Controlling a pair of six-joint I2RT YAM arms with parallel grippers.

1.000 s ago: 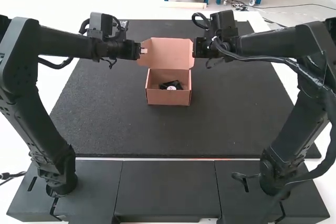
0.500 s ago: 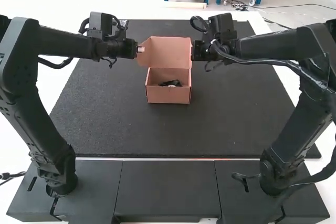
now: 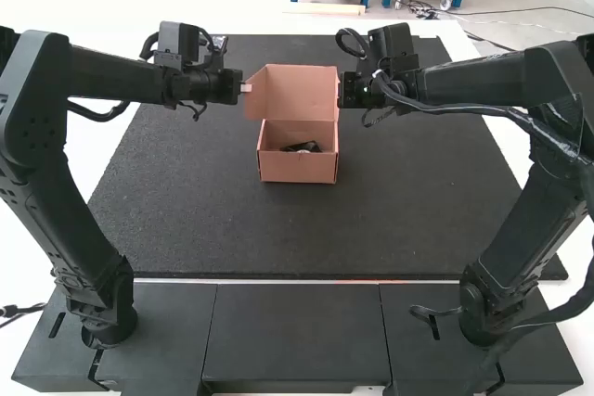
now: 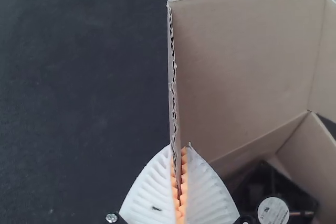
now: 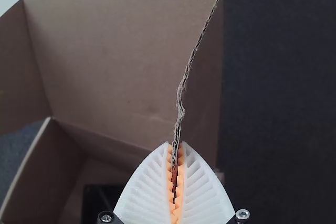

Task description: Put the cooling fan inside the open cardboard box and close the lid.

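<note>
A small brown cardboard box [image 3: 297,165] stands open in the middle of the black mat, its lid [image 3: 292,92] raised upright at the back. The black cooling fan [image 3: 303,146] lies inside on the box's floor. My left gripper [image 3: 245,88] is shut on the lid's left side flap [image 4: 173,103]; its white ribbed fingers [image 4: 157,192] pinch the cardboard edge. My right gripper [image 3: 341,90] is shut on the lid's right side flap [image 5: 202,72], with that edge between its orange pads [image 5: 172,182]. The fan [image 4: 273,205] shows below the lid, and a dark corner of the fan [image 5: 100,200] lies low in the box.
The black foam mat [image 3: 186,201] covers the table around the box, with free room in front and to both sides. The arms' black base plates [image 3: 297,331] lie along the near edge.
The lid's side flaps still stand out at the lid's sides. The right gripper has shifted slightly toward the box.
</note>
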